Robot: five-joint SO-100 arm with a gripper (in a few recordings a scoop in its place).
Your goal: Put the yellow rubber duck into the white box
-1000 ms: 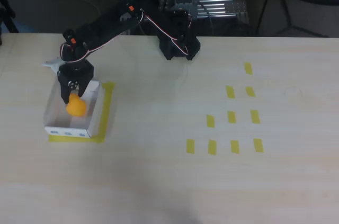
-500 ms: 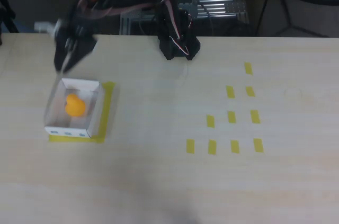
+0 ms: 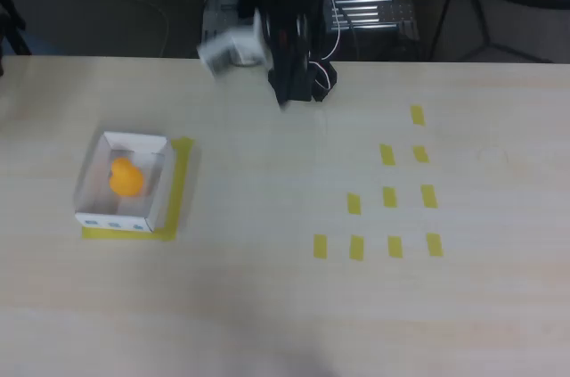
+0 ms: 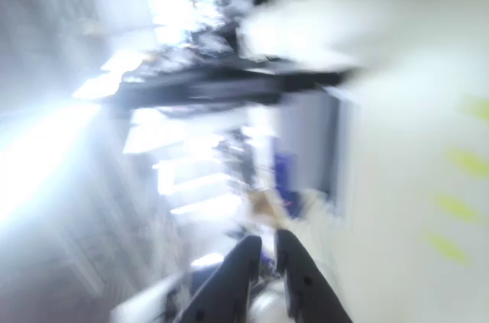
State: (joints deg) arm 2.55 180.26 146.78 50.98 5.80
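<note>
Arm swung from the white box [image 3: 161, 183] back to 12 o'clock. Yellow rubber duck [image 3: 126, 176] sat inside the box, w/ claw [image 4: 263, 250] fingers nearly together, empty. Best: park slowly, don't bump.

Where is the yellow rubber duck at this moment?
In the overhead view, the yellow rubber duck lies inside the white box at the table's left side.
</note>
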